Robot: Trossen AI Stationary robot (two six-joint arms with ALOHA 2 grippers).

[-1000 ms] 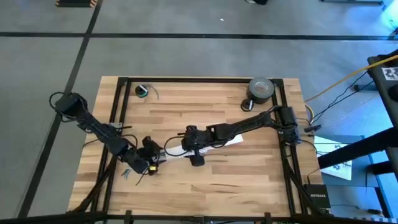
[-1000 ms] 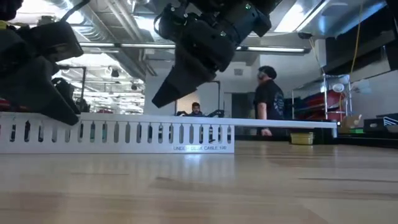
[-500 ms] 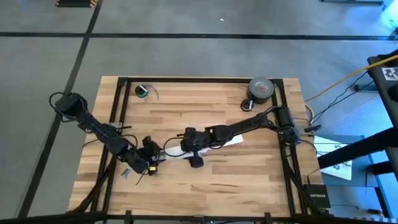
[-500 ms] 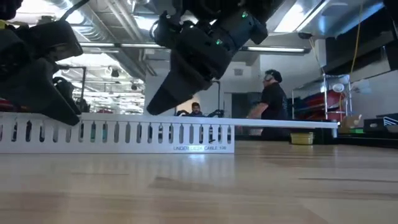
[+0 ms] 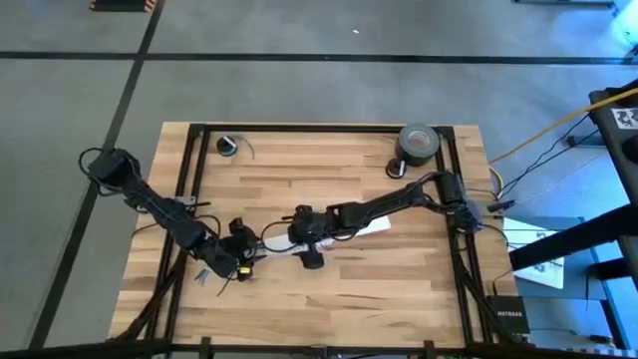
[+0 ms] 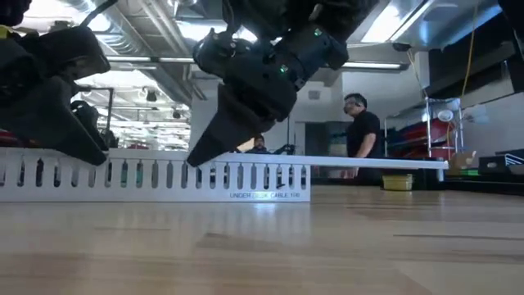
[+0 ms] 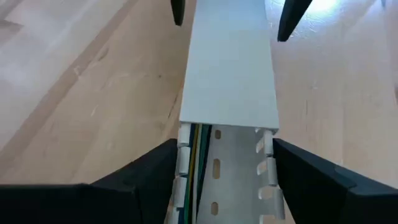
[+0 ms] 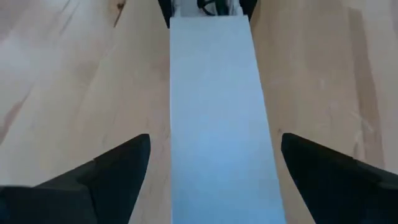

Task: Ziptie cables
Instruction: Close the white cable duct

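A white slotted duct [image 6: 164, 176] lies on the table, with a flat white cover [image 7: 229, 68] on top. Thin green and yellow cables [image 7: 196, 165] run inside the duct's uncovered end. My left gripper [image 7: 224, 146] is shut on that end. My right gripper [image 8: 216, 140] is open. It stands low over the cover farther along, one finger on each side and clear of it. Its fingertips also show in the left wrist view [image 7: 231, 15]. In the high view the two grippers [image 5: 249, 251] [image 5: 286, 239] face each other. The ziptie is out of view. My left gripper holds the duct's uncovered end by its two slotted side walls [image 7: 181, 155], pinched between the two fingers. The fingers come at it slanting down from the table's left, one on each side of the duct. The duct rests flat on the table.
A grey tape roll [image 5: 419, 142] sits at the far right corner and a small dark spool [image 5: 228, 146] at the far left. A black frame [image 5: 189, 179] runs round the tabletop. A person [image 6: 360, 135] stands in the room behind.
My right gripper has come down toward the duct and moved a little toward the table's left, closer to my left gripper. Its fingertips are now at the height of the duct's top. The duct has stayed where it was.
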